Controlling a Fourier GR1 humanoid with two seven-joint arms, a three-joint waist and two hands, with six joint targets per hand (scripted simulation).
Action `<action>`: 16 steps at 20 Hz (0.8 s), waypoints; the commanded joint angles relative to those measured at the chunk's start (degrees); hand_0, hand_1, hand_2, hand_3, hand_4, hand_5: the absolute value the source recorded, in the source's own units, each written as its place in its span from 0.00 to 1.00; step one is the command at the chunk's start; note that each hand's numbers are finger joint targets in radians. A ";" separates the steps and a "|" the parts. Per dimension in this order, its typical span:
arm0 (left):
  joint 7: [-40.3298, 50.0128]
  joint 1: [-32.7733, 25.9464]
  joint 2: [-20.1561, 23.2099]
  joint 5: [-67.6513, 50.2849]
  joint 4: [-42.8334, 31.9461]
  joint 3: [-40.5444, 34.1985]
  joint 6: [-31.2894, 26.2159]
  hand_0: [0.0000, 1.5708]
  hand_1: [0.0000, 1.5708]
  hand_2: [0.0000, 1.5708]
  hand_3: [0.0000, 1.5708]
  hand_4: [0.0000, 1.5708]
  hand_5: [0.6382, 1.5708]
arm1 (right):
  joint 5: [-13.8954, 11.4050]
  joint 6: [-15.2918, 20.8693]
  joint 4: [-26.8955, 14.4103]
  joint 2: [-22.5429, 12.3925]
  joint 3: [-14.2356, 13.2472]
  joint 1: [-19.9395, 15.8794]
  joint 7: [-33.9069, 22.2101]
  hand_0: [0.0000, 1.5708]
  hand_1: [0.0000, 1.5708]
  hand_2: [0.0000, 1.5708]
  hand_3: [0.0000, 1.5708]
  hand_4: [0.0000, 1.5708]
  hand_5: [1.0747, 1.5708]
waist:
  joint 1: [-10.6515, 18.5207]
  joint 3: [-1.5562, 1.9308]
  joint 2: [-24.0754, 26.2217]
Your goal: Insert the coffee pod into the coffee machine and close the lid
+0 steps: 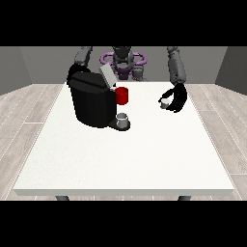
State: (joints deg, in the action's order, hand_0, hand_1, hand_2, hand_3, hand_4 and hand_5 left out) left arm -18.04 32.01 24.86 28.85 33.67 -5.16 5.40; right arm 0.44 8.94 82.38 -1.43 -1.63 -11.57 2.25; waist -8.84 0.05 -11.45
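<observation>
Nearest the camera: bare front edge of the table (120, 164), white, w/ wood floor (29, 120) either side.

Hand at view's right (174, 98): black, held just above the tabletop on the right side, fingers curled round the pod (165, 102), a small pale capsule showing at the hand's left edge. Pod is off the surface or barely on it; can't tell which. Its arm (176, 65) runs up to the robot at the table's far edge.

Outward to the left: red cup (122, 95) next to the machine (91, 99), near but apart from the hand. Machine is a black block on the table's left-centre, lid (107, 76) tilted up and open, grey. Small grey cup (123, 118) stands on the machine's base at the front, below the red one.

Hand at view's left: partly hidden behind the machine; only the arm (83, 58) and part of the black hand show, so can't tell its state.
</observation>
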 commanded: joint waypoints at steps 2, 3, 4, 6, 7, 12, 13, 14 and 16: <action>-1.63 1.37 -0.24 3.32 -1.25 1.15 3.89 0.62 0.62 0.69 0.55 0.21 1.00 | 1.51 -1.58 -1.69 -0.68 -1.38 -0.04 2.72 0.00 0.00 0.00 0.00 0.31 1.00 | -0.28 -0.06 -1.03; 0.21 2.22 -0.46 4.29 -2.00 1.40 4.87 0.63 0.63 0.70 0.55 0.18 1.00 | 0.64 -0.56 -2.38 -0.42 -1.17 -1.34 2.12 0.00 0.00 0.00 0.00 0.27 1.00 | 0.00 -0.06 -1.67; -1.13 1.31 -0.21 5.27 -3.52 1.98 5.18 0.59 0.59 0.66 0.52 0.18 1.00 | -0.15 -0.29 0.39 0.15 0.70 -0.35 -0.28 0.00 0.00 0.00 0.00 0.27 1.00 | -1.07 -0.07 -1.26; 0.16 0.63 -0.67 6.21 -4.03 2.80 3.86 0.62 0.62 0.67 0.51 0.20 1.00 | 0.15 -1.04 -0.47 0.47 1.08 2.50 0.19 0.00 0.00 0.00 0.00 0.25 1.00 | -0.91 -0.06 1.00; -1.27 1.59 0.91 6.60 -3.18 2.88 2.88 0.65 0.65 0.71 0.57 0.18 1.00 | 1.01 0.08 -2.48 -0.33 -1.67 -2.00 0.25 0.00 0.00 0.00 0.00 0.27 1.00 | 1.36 -0.06 -0.02; -1.90 3.49 -1.63 6.32 -3.00 2.54 2.38 0.84 0.84 0.91 0.90 0.35 1.00 | 2.02 -0.47 -3.13 -1.86 -3.21 -2.40 -2.25 0.00 0.00 0.00 0.00 0.28 1.00 | 1.28 -0.06 1.64; -4.39 4.51 0.59 5.82 -2.24 2.22 0.34 0.91 0.91 0.93 0.91 0.36 1.00 | 2.52 -0.23 -3.47 -0.70 -3.13 -1.86 -0.58 0.00 0.00 0.00 0.00 0.29 1.00 | 1.30 -0.05 1.35; -5.90 5.80 0.97 5.04 -2.88 1.32 0.10 0.93 0.93 0.93 0.90 0.39 1.00 | 0.84 0.62 -1.31 -0.34 -1.32 -2.24 -1.63 0.00 0.00 0.00 0.00 0.32 1.00 | 0.01 -0.08 0.36; -4.84 5.79 -0.38 5.10 -0.48 2.84 -3.44 0.92 0.92 0.92 0.88 0.40 1.00 | 1.39 -1.45 -5.36 -1.35 -2.08 0.81 0.43 0.00 0.00 0.00 0.00 0.31 1.00 | 1.34 -0.04 4.43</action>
State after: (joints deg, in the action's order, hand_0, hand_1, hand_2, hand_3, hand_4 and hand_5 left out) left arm -22.11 36.41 25.16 34.39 31.56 -2.88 5.49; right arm 1.70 8.47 79.04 -1.94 -3.32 -12.11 2.42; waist -7.90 0.01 -9.83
